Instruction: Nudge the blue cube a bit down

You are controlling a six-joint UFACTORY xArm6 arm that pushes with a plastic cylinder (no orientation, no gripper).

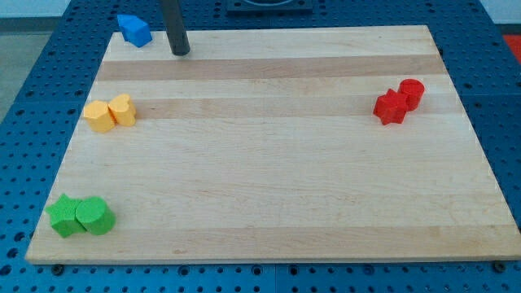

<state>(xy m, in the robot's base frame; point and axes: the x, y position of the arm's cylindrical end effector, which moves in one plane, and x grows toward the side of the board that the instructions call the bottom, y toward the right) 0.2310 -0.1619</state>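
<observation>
A: Where is the blue cube [134,29] located?

B: At the view's top-left corner of the wooden board [269,187]. It sits right at the board's top edge, partly overhanging it, and is turned at an angle to the edges.

A: And the rod?

B: The dark rod [173,23] is seen entering from the view's top edge, nearly upright, leaning slightly toward the view's right as it descends. My tip [181,52] is placed on the board just to the right of the blue cube and a little lower. A small gap is seen between them; no contact is made.

A: Gripper state?

B: No gripper is fitted, so nothing is opened, closed or clamped. Only the bare rod end is present.

A: Other blocks?

B: Two yellow blocks [110,113] are found touching each other near the left edge, below the cube. Two green blocks [80,216] are paired, touching, at the bottom-left corner; one looks star-shaped, the other rounded. Two red blocks [399,101] are set together near the right edge, well apart from everything else. Blue perforated table [32,49] is visible around the board.
</observation>
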